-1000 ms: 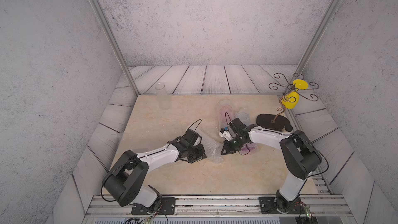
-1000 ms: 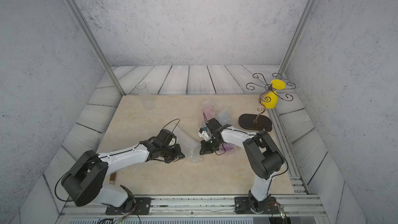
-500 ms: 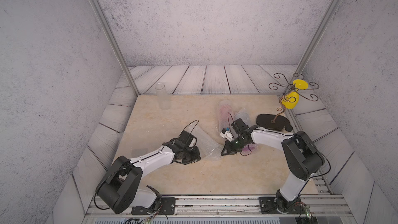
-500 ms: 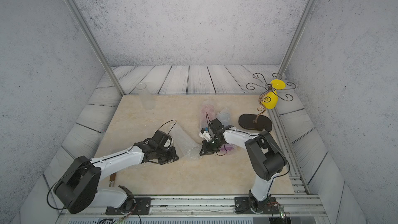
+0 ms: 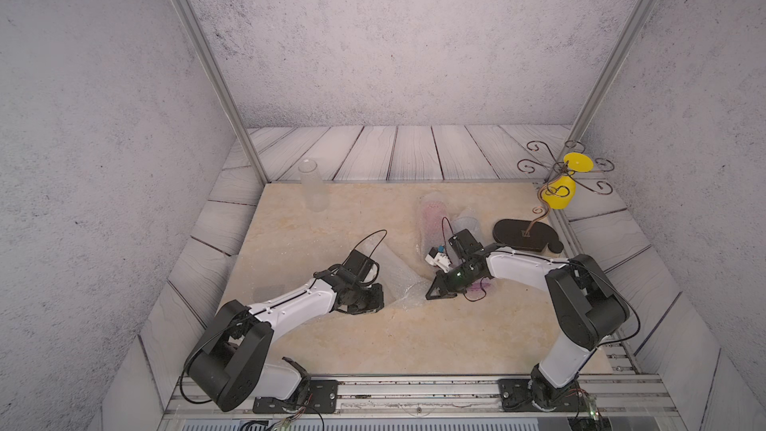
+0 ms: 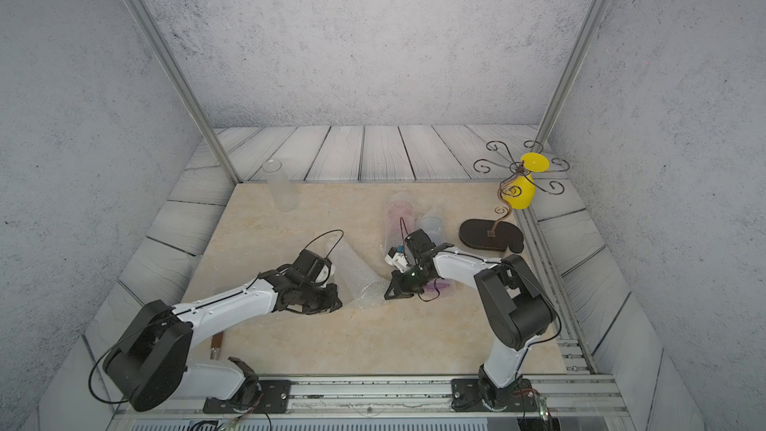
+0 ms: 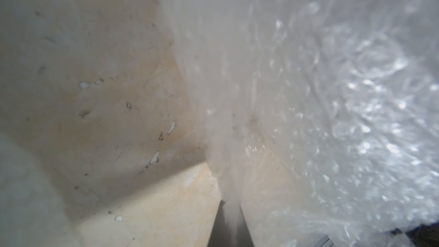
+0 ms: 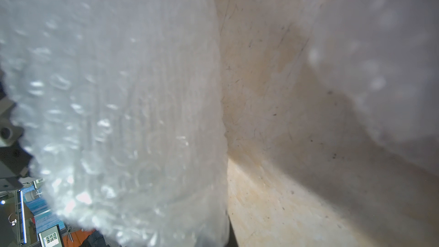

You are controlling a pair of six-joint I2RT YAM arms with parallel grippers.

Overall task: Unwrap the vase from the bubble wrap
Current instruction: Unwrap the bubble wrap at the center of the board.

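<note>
**Opposite edges gripped as a wrapping is pulled open.** A crinkled roll of bubble wrap (image 5: 394,277) is seen low over the worktop (image 5: 373,350) between the two arms. It lies well to the left-arm side of the black stand (image 5: 524,236) and nearer the arm bases than that stand. The left fingers (image 5: 375,302) and the right fingers (image 5: 434,293) are both closed, each clamped on an opposite edge of the sheet.

In the left wrist view the bubble wrap (image 7: 332,91) is shown narrowing into a pleat that is pinched at the dark finger (image 7: 221,229). In the right wrist view a sheet edge (image 8: 130,115) is seen running down towards the grip, though the finger itself is barely shown.

The two-ended hold is judged to be there so that the roll can be drawn apart and laid open. It is presumably kept close to the worktop so that anything released would have little way to fall. Whether a vase is inside this roll cannot be told, as only clear plastic is made out in both top views.

Just to the left-arm side of the black stand, a pink-tinted bundle (image 5: 431,217) and a paler bundle (image 5: 466,225) are left lying side by side. A purple-tinted object (image 5: 481,286) is partly hidden under the right forearm. A clear upright vessel (image 5: 313,186) stands well apart from the stand, at the far left-arm corner.
</note>
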